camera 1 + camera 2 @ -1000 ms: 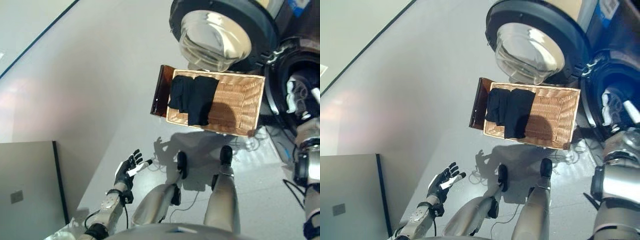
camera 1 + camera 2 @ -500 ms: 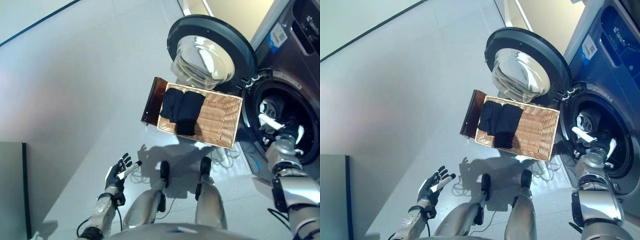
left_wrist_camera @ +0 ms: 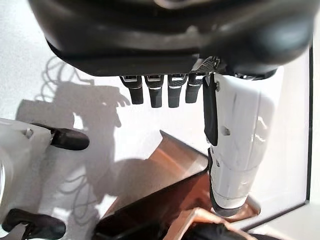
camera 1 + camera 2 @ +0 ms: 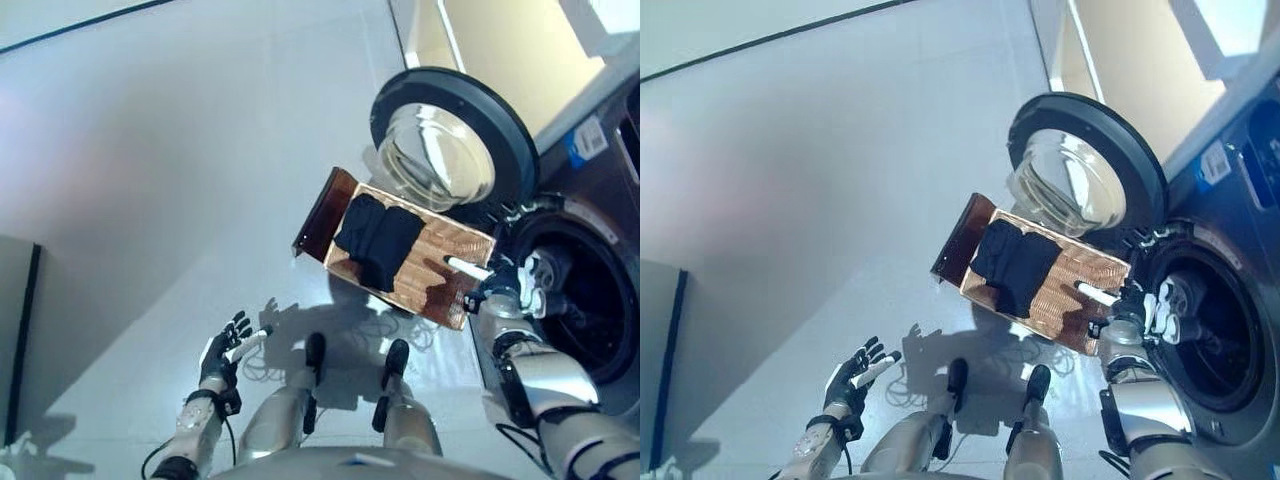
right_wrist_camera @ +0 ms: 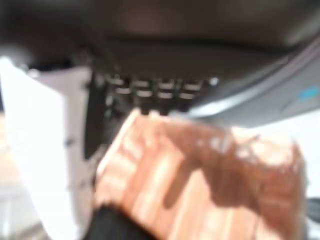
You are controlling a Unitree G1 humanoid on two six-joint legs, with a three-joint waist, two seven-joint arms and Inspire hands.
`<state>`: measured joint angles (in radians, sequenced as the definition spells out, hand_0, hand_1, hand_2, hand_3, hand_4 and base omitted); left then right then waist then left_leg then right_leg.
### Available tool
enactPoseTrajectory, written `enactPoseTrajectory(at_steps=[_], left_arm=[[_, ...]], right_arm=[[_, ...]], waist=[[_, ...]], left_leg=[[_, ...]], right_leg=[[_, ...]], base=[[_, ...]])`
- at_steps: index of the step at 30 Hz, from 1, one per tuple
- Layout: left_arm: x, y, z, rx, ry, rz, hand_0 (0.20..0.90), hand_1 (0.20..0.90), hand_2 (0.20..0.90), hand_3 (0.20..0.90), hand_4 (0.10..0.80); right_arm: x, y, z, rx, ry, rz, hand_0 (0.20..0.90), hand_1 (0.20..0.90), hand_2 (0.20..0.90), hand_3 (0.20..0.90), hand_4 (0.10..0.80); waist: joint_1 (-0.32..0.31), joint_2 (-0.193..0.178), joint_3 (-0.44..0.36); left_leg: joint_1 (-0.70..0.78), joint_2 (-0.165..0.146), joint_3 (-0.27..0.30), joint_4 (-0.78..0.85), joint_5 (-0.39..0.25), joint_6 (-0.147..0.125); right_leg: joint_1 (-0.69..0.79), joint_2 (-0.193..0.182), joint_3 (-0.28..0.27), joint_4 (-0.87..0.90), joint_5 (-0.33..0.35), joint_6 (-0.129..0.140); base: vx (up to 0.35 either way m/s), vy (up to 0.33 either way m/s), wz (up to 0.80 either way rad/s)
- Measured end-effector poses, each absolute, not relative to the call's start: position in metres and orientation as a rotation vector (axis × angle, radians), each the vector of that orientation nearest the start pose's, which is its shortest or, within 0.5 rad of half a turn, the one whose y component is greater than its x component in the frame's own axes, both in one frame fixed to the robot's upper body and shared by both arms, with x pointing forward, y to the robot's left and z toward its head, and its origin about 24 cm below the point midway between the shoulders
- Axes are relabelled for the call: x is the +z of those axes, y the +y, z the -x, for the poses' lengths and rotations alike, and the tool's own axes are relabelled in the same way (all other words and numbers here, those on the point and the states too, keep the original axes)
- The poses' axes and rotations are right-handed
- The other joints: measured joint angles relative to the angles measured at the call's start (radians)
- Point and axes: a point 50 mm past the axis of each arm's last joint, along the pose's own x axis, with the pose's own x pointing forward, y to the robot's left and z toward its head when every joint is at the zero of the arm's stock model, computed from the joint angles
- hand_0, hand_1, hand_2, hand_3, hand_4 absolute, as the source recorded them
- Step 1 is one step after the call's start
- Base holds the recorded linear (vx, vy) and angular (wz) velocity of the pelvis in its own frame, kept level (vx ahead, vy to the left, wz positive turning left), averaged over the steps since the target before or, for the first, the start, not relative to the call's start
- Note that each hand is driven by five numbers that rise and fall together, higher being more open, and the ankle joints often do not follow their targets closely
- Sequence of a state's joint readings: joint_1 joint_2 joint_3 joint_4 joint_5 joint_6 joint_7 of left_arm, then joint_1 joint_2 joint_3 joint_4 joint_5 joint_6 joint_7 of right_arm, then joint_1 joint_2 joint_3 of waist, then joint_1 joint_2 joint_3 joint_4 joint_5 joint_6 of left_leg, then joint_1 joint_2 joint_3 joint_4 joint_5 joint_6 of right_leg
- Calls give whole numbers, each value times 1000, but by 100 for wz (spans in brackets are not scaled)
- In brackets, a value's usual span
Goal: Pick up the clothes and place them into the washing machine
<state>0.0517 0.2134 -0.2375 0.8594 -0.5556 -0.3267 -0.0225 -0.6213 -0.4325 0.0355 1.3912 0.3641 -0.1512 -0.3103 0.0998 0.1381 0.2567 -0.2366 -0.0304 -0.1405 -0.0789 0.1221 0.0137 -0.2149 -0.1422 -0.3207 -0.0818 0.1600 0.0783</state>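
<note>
Washing machine (image 4: 590, 300) door (image 4: 455, 135) swung open at 1 o'clock. Wicker basket (image 4: 470, 262) on floor holds dark clothes (image 4: 378, 238). Right robot hand (image 4: 510, 285) empty, fingers spread, over basket's bare end. Left robot hand (image 4: 222, 352) spread, well apart at 7 o'clock.

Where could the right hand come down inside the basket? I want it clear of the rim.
The basket is bare on the washing machine side, where the right hand hovers open. The black clothes crowd the opposite end. The left hand is open over bare floor.
</note>
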Motion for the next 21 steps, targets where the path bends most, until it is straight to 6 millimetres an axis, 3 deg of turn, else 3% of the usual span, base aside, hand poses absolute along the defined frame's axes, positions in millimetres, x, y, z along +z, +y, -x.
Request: enactPoseTrajectory(at_steps=[9,17,21], left_arm=[[-108,223,-161,150,581,124,900,900,900,900,800],[-92,217,-172,97,487,147,900,900,900,900,800],[-80,214,-183,68,421,157,900,900,900,900,800]], right_arm=[[-22,-302,-294,-664,559,96,900,900,900,900,800],[-1,-304,-312,-667,511,87,900,900,900,900,800],[18,-317,-318,-698,489,109,900,900,900,900,800]], waist=[[64,1,0],[90,6,8],[109,26,45]], left_leg=[[-37,-11,-52,0,17,-14],[-120,-29,-46,0,28,-21],[-129,-36,-47,1,34,-13]], right_leg=[[-8,-11,-57,0,-2,2],[-91,-26,-51,0,10,17],[-96,-31,-54,0,12,17]], base=[[-11,44,14],[10,27,-2],[-17,15,9]])
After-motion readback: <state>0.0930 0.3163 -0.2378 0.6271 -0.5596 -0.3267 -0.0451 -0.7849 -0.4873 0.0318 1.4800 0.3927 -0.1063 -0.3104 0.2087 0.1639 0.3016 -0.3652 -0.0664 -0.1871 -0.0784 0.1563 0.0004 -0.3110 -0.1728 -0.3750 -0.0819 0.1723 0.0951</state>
